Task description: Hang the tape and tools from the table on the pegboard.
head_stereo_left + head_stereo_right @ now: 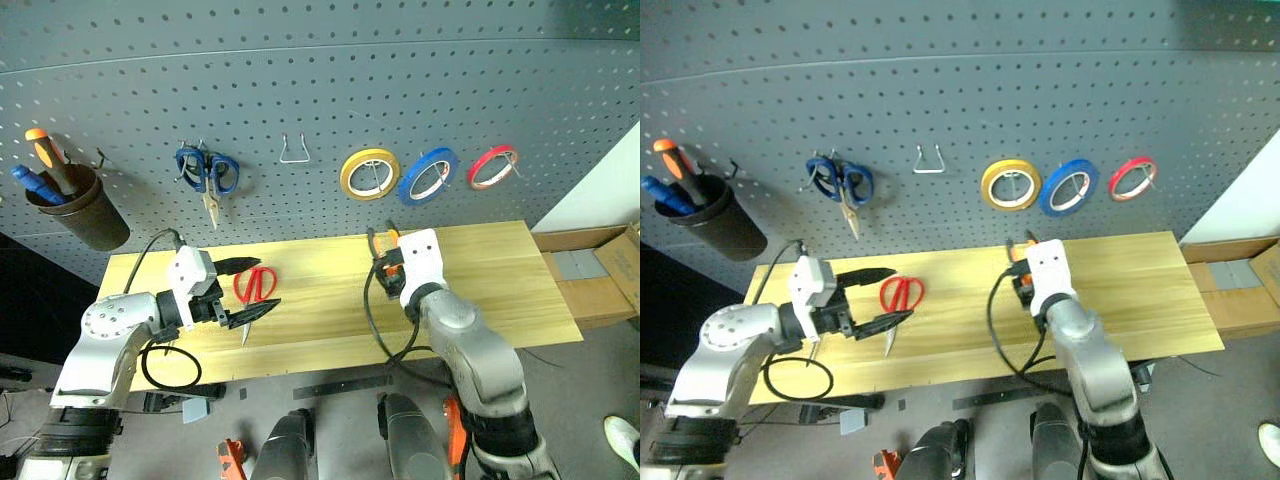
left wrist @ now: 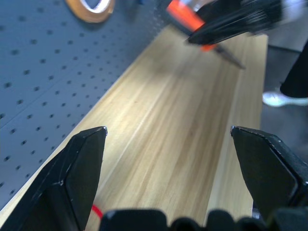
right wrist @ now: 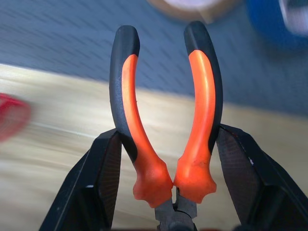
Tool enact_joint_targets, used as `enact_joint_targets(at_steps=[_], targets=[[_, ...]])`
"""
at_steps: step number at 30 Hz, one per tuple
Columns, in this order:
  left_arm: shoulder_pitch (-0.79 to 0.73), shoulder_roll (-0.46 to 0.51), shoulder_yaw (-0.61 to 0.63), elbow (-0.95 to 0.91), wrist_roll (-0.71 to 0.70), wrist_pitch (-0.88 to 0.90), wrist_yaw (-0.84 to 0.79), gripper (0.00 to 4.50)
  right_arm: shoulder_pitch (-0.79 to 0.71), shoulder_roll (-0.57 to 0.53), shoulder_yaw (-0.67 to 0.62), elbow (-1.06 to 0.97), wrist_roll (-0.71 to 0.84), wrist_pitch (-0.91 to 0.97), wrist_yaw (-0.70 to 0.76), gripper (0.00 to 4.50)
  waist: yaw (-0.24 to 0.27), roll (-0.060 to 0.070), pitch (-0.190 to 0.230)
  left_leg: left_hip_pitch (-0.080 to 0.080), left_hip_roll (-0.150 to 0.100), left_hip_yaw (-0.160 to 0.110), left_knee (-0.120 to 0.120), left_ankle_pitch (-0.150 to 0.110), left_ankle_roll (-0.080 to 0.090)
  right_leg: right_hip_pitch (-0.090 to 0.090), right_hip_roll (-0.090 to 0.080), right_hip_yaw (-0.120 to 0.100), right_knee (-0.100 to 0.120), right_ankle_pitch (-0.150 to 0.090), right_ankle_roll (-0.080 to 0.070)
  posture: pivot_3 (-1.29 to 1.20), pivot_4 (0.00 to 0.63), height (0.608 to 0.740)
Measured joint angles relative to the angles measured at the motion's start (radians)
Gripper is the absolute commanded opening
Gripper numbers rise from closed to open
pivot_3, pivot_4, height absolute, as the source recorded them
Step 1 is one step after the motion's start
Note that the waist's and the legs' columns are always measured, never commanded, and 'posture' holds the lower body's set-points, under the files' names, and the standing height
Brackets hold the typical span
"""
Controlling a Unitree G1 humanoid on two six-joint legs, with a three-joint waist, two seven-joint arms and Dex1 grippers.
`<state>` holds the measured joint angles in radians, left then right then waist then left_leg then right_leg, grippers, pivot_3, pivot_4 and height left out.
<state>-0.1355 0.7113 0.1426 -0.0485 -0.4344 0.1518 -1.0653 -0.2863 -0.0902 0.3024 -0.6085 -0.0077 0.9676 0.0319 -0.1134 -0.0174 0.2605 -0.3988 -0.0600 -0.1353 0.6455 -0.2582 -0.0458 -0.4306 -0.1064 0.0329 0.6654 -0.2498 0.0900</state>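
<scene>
Now the right gripper [image 3: 166, 159] has its jaws clenched on the pliers [image 3: 163, 110], squeezing the orange-and-black handles from outside, low down near the pivot. The handles run straight on past the fingers toward the pegboard [image 1: 300, 90], so the long axis lies along the reach. The free wire hook [image 1: 293, 150] sits up and to the left of the pliers, with the yellow roll [image 1: 369, 173] nearer on the board, so the move is probably a lift and a leftward carry. The left gripper [image 1: 243, 290] is released, jaws wide, over the desk [image 1: 500, 270] just beside the red-handled scissors [image 1: 255, 285]; it is the nearer arm for those. The blue tape [image 1: 428, 175] already hangs between the yellow and red [image 1: 492, 166] rolls. The plier nose is hidden under the wrist.
</scene>
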Motion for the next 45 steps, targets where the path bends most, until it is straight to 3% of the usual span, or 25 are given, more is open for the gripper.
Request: enact_joint_targets(at_steps=[3, 8, 13, 21, 26, 38, 45], targets=[[0.012, -0.017, 0.027, -0.003, -0.019, 0.017, 0.038, 4.45, -0.054, -0.006, 0.045, -0.071, -0.015, -0.022, 0.01, 2.5, 0.001, 0.0, 0.0, 0.001, 0.0, 0.001, 0.001, 0.0, 0.0, 0.0, 0.001, 0.0, 0.0, 0.002, 0.0, -0.09, 0.249, 0.74], [0.012, -0.05, 0.066, -0.039, -0.054, 0.038, 0.1, 4.45, -0.23, 0.033, 0.004, -0.022, -0.006, -0.102, 0.036, 2.5, 0.003, 0.0, 0.0, 0.001, 0.001, 0.001, 0.001, 0.0, 0.0, 0.001, 0.002, 0.0, -0.001, 0.004, -0.001, -0.08, 0.243, 0.74], [0.033, -0.074, 0.12, -0.077, -0.084, 0.045, 0.157, 4.45, -0.44, 0.073, -0.088, 0.195, 0.01, -0.233, 0.058, 2.5, 0.004, -0.001, 0.0, 0.0, 0.001, 0.003, 0.0, 0.0, -0.001, -0.002, 0.004, 0.002, -0.001, 0.005, -0.002, -0.05, 0.238, 0.74], [0.06, -0.113, 0.19, -0.124, -0.117, 0.063, 0.258, 4.45, -0.646, 0.211, -0.096, 0.489, 0.037, -0.42, 0.079, 2.5, 0.002, -0.001, 0.0, -0.002, 0.001, 0.006, -0.001, 0.001, -0.004, -0.01, 0.004, 0.007, 0.0, 0.005, -0.002, 0.0, 0.227, 0.74], [0.061, -0.121, 0.222, -0.139, -0.118, 0.062, 0.309, 4.45, -0.766, 0.235, -0.101, 0.681, 0.058, -0.569, 0.091, 2.5, 0.022, -0.004, -0.002, -0.002, 0.0, 0.006, -0.001, 0.001, -0.004, -0.009, 0.005, 0.007, 0.0, 0.005, -0.003, 0.03, 0.213, 0.74], [0.011, -0.148, 0.185, -0.157, -0.113, 0.061, 0.357, 4.45, -0.841, 0.244, -0.104, 1.093, -0.004, -1.038, 0.044, 2.5, 0.039, -0.01, -0.006, -0.002, 0.0, 0.007, -0.001, 0.002, -0.007, -0.01, 0.007, 0.006, 0.0, 0.006, -0.003, 0.08, 0.195, 0.74], [-0.039, -0.149, 0.169, -0.159, -0.113, 0.062, 0.367, 4.45, -0.892, 0.25, -0.125, 1.244, -0.01, -1.187, 0.007, 2.5, 0.039, -0.01, -0.006, -0.002, 0.001, 0.006, -0.001, 0.002, -0.008, -0.011, 0.008, 0.007, 0.0, 0.006, -0.004, 0.09, 0.192, 0.74]])
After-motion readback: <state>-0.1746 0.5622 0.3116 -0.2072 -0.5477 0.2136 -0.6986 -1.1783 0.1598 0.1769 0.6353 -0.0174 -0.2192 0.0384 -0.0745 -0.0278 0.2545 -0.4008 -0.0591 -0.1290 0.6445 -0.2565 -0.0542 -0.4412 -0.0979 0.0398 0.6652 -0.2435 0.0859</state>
